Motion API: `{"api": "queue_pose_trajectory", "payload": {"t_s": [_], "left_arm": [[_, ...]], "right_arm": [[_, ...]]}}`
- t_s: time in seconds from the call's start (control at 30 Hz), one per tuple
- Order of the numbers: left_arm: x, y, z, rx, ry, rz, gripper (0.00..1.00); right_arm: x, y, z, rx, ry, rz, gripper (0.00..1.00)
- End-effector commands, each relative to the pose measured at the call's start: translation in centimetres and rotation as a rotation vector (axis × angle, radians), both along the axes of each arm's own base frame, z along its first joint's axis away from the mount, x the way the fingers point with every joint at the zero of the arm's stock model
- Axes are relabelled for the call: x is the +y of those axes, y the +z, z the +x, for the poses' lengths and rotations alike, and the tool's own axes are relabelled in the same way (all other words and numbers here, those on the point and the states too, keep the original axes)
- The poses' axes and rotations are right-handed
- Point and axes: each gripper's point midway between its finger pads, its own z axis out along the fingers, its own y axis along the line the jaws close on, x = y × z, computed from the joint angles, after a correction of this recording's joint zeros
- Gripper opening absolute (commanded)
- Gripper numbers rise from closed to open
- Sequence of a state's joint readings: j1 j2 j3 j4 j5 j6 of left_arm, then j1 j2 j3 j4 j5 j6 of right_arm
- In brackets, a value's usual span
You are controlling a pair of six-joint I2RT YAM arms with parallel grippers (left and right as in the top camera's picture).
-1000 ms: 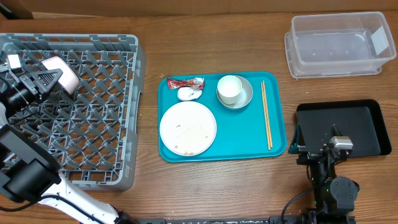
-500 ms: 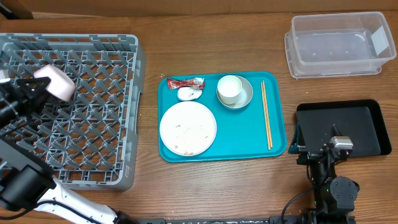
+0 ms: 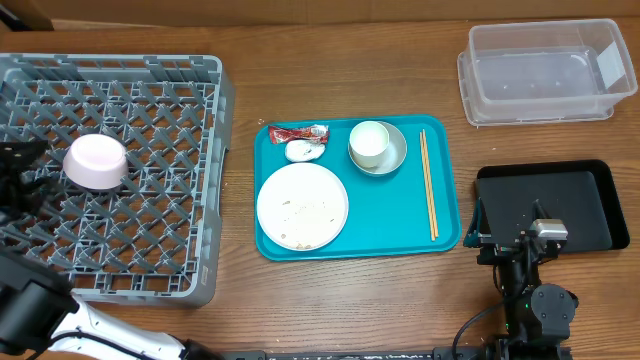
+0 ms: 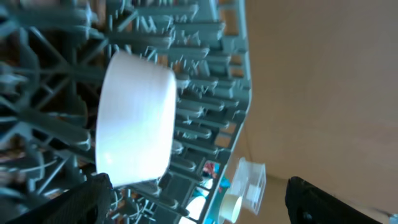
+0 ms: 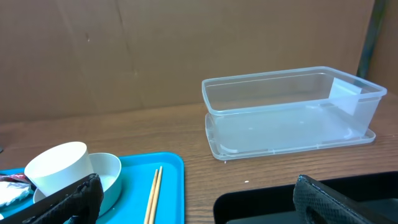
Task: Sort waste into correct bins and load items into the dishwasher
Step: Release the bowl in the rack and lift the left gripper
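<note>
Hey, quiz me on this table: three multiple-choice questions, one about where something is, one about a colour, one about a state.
1. Where is the small round dish?
A. on the teal tray
B. in the grey rack
C. on the bare table

2. What colour is the wrapper?
A. red
B. blue
C. yellow

3. The clear tub is:
A. closed with a lid
B. full of rice
C. empty

Answers:
1 B, the dish rests on the rack's lattice floor.
2 A, its print is plainly red.
3 C, the bare bottom shows through the open top.
</note>
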State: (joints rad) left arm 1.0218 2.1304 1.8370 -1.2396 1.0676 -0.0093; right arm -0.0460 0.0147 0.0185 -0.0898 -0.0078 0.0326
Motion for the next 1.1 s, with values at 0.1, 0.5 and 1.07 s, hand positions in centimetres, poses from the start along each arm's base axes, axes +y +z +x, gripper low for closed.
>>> {"api": "queue_pose_trajectory", "payload": {"t_s": [0.1,0.5,1.07], "left_arm": [[3.2,5.5,-1.4,-0.055,0.050,0.109,0.40],[-0.7,2.4,0.5,0.246,-0.082,0.267,0.04],[-3.0,-1.5,2.2,0.821,-0.090,0.819,0.04]], "right_arm": [[-0.2,-0.1,0.0,-0.007,-0.012,-0.004,1.00],[-0.2,-0.1,0.0,-0.007,-0.012,-0.004,1.00],[-0.2,-0.1,0.0,-0.007,-0.012,-0.004,1.00]]}}
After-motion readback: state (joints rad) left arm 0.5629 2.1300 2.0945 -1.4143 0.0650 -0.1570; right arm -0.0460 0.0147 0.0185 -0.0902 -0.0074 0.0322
